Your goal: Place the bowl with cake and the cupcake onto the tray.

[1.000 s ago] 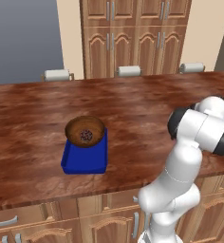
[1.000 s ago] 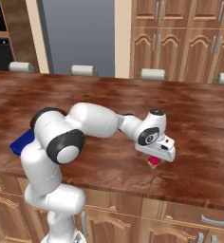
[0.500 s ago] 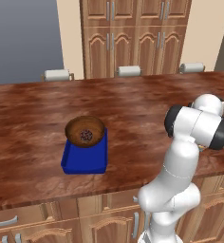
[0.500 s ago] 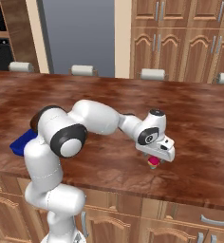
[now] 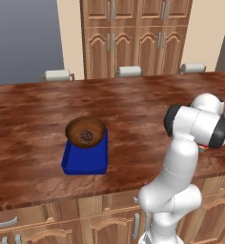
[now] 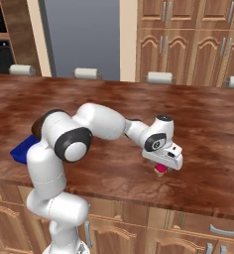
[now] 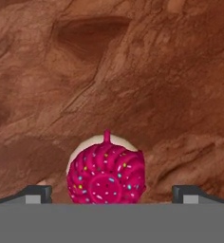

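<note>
Between wide-spread pincer (image 7: 112, 192) tips, cupcake (image 7: 107, 174).

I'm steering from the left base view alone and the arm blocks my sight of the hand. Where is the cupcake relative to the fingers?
Observer: In the hand view the cupcake sits on the counter between the two fingers, which stand wide apart, clear of it on both sides.
Operator: Is the hand low enough to grasp?
Observer: In the right base view the gripper hangs right over the cupcake, whose pink top peeks out beneath the hand.
Operator: Is the bowl done?
Observer: The bowl with cake rests on the far end of the tray, away to the left along the counter; the right base view catches only a blue corner of the tray and the bowl's brown edge behind the arm.
</note>
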